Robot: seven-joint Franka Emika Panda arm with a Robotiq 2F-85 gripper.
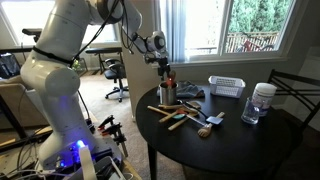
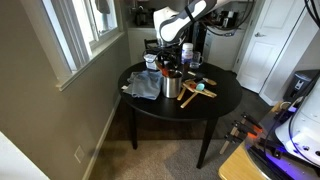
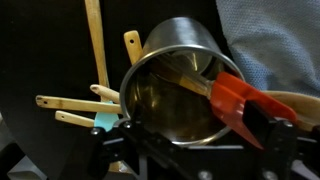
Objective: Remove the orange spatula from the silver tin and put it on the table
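The silver tin (image 3: pixel 170 70) stands on the dark round table (image 1: pixel 230 135), and it shows in both exterior views (image 1: pixel 168 94) (image 2: pixel 172 86). The orange spatula (image 3: pixel 232 98) leans in the tin, with its orange-red head at the rim and its pale handle running down inside. My gripper (image 3: pixel 190 126) hovers right above the tin (image 1: pixel 164 62) (image 2: pixel 172 52). Its fingers are spread wide on either side of the rim. The right finger touches the spatula's head and the left finger is apart from it. The gripper is open.
Several wooden utensils and a teal-headed one (image 3: pixel 100 95) lie on the table beside the tin (image 1: pixel 185 118) (image 2: pixel 197 90). A grey cloth (image 1: pixel 190 94) (image 2: pixel 143 85) lies next to the tin. A white slotted basket (image 1: pixel 227 87) and a jar with a white lid (image 1: pixel 261 103) stand farther off.
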